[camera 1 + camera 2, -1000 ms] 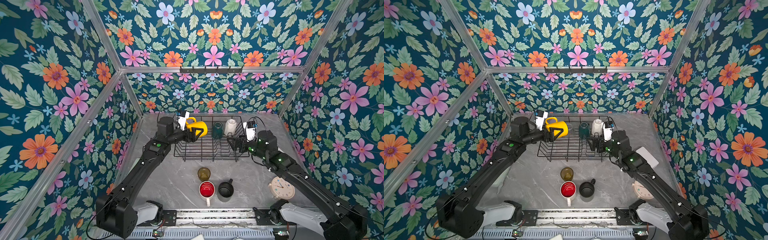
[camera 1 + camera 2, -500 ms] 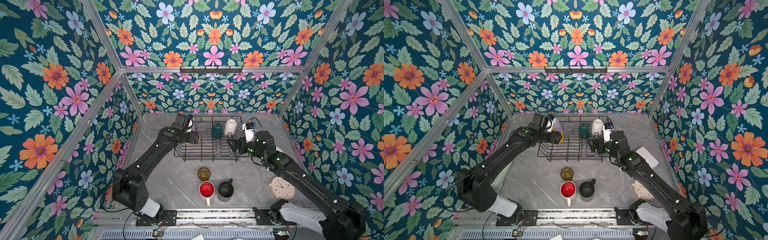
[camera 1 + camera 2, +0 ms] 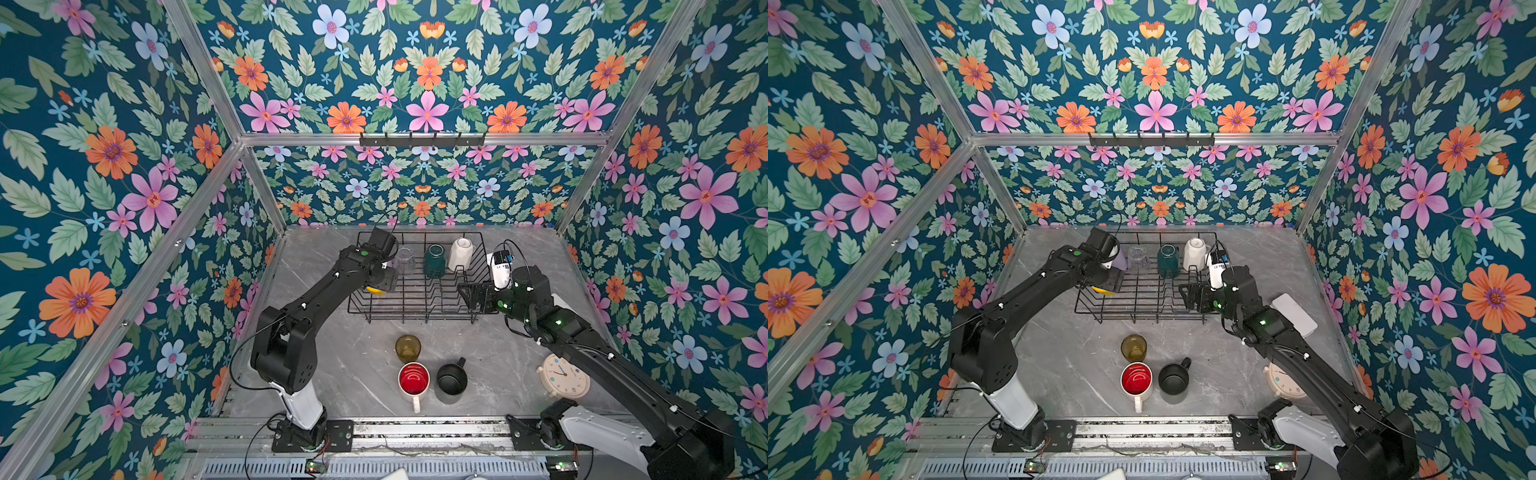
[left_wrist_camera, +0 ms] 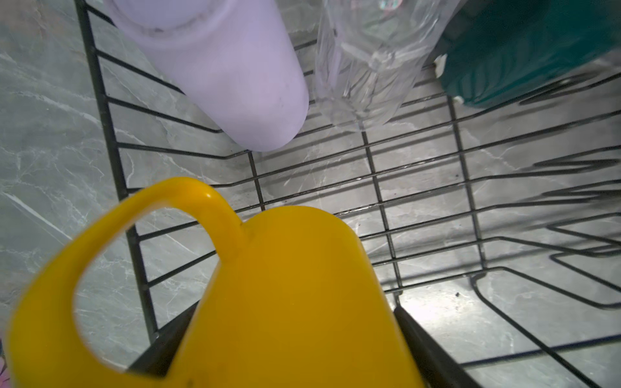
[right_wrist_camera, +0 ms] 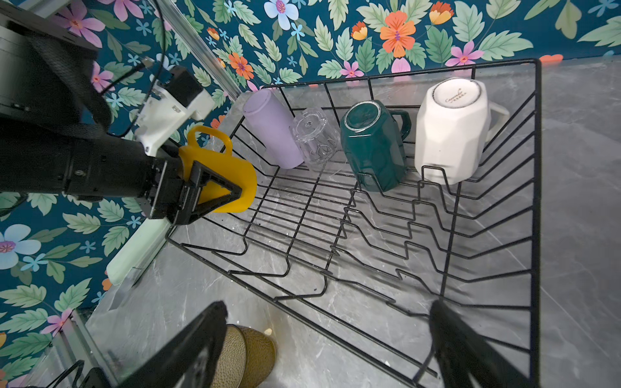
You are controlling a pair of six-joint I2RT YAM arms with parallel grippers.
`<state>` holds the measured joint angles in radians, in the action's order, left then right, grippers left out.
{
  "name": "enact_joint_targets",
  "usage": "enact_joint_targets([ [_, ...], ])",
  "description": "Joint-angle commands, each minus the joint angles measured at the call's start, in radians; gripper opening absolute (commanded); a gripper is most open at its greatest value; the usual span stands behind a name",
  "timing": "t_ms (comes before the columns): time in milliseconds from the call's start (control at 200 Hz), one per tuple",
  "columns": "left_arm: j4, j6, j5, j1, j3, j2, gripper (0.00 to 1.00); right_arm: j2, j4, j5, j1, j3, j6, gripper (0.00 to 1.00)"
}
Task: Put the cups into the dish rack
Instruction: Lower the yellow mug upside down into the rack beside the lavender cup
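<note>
Teal wallpaper [image 3: 424, 75] with pink and orange flowers fills the upper frame and both sides. Silver bars [image 3: 540, 139] cross mid-frame, carrying a black hook rail [image 3: 422, 141]. A grey marbled tabletop [image 3: 357, 365] lies at lower centre.

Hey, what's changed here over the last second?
The left gripper, holding the yellow mug throughout, swung over and down, carrying it from above the left rear of the dish rack low into its left side. The right gripper stayed open at the rack's right edge; olive glass, red-lined white mug and black mug stayed put.
</note>
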<state>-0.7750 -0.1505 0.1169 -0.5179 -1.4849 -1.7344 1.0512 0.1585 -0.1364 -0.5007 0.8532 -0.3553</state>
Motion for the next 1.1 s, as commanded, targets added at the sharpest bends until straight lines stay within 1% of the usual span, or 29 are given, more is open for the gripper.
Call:
enact_joint_targets([
  [0, 0.006, 0.015, 0.053, -0.001, -0.008, -0.020, 0.00, -0.012, -0.010, 0.006, -0.001, -0.009, 0.006, 0.93],
  [225, 0.023, 0.025, 0.011, 0.000, -0.013, -0.076, 0.00, -0.014, 0.003, -0.003, 0.002, -0.011, -0.005, 0.93],
  [505, 0.029, 0.026, 0.006, 0.001, -0.013, -0.132, 0.00, -0.009, 0.008, -0.009, 0.002, -0.006, -0.005, 0.93],
  [685, 0.034, 0.024, 0.003, 0.004, -0.012, -0.156, 0.02, -0.012, -0.001, -0.004, 0.001, -0.014, -0.004, 0.93],
  [825, 0.034, 0.022, -0.012, 0.005, -0.011, -0.171, 0.13, -0.005, 0.010, -0.018, 0.001, -0.004, -0.007, 0.93],
  [910, 0.034, 0.017, -0.009, 0.008, -0.009, -0.177, 0.20, -0.016, 0.005, -0.005, 0.001, -0.015, -0.011, 0.93],
  [990, 0.036, 0.013, -0.008, 0.011, -0.004, -0.177, 0.36, -0.022, 0.003, 0.001, 0.002, -0.024, -0.009, 0.93],
  [1095, 0.039, 0.009, -0.014, 0.012, 0.007, -0.171, 0.52, -0.019, 0.014, -0.005, 0.003, -0.017, -0.008, 0.93],
])
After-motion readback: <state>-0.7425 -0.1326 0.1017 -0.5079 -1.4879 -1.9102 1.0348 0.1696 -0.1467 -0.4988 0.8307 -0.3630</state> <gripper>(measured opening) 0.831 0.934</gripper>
